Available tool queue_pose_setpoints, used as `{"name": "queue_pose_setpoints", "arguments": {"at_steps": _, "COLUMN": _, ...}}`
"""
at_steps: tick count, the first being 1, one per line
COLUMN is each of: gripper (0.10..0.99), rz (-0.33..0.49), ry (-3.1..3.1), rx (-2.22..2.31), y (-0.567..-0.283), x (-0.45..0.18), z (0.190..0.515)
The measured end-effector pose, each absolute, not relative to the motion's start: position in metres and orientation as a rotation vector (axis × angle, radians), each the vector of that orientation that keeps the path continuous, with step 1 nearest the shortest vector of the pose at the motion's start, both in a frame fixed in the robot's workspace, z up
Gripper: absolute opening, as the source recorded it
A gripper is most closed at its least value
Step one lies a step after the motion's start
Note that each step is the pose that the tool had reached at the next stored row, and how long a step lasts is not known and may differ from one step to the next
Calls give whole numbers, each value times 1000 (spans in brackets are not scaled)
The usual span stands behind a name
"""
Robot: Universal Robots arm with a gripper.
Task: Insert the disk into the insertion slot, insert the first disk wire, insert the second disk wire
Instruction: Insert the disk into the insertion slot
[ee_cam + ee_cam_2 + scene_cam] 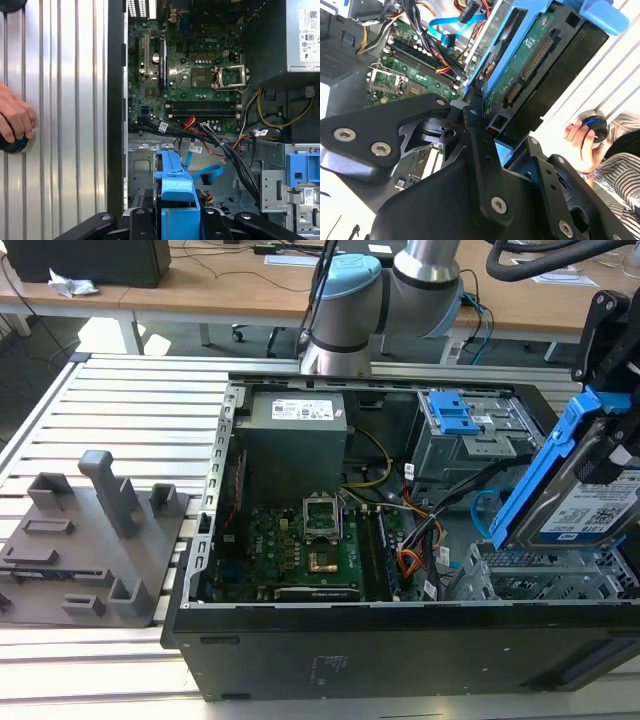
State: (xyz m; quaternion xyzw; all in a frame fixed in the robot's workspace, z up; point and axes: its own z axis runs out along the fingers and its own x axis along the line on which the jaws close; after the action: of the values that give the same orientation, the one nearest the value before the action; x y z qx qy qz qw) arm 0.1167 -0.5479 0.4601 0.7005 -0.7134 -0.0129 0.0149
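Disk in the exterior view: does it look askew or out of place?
Yes. The disk hangs steeply tilted in the gripper, above the insertion slot at the exterior view's right, not seated in it. Also, a person's hand rests on the table beside the case in the first wrist view.

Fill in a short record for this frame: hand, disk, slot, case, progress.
hand: shut on the disk, at its blue carrier
disk: tilted, held in the air over the slot
slot: grey perforated cage, at the exterior view's right of the case
case: open, motherboard exposed
progress: disk not yet in slot
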Motion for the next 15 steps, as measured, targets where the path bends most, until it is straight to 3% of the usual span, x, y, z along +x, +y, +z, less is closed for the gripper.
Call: {"name": "queue_pose_setpoints", "arguments": {"at_steps": 15, "gripper": 365, "rz": -40, "ry": -2220, "rx": 2180, "y": -543, "x": 117, "z": 446}}
